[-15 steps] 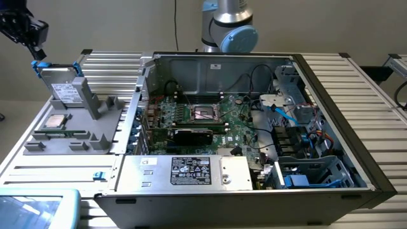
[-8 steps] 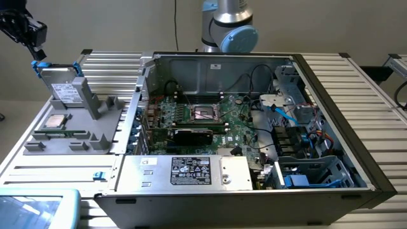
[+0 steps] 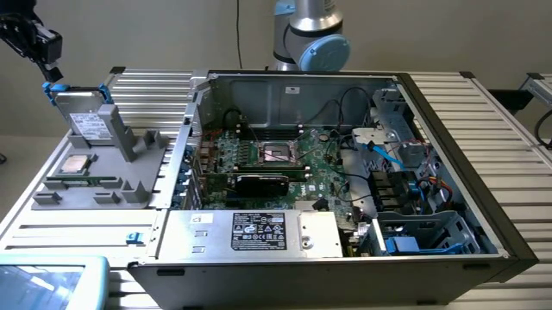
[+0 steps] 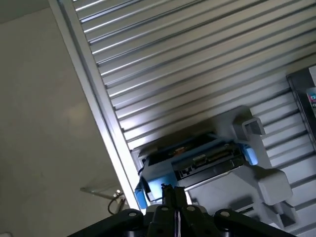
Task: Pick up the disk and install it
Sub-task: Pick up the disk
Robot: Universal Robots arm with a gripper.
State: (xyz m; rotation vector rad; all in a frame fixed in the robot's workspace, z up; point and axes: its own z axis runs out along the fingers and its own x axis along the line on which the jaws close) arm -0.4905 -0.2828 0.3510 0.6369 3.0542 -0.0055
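You have open air above the disk [image 3: 84, 123], which stands upright in the grey holder [image 3: 95, 194]. A holder post [image 3: 116, 129] rises close against it on the exterior view's right. Beyond that, the side wall of the computer case [image 3: 194, 129] stands between holder and interior. Inside, the drive cage [image 3: 431, 226] lies open from above, though a blue cable [image 3: 388, 155] and dark wires cross near it.
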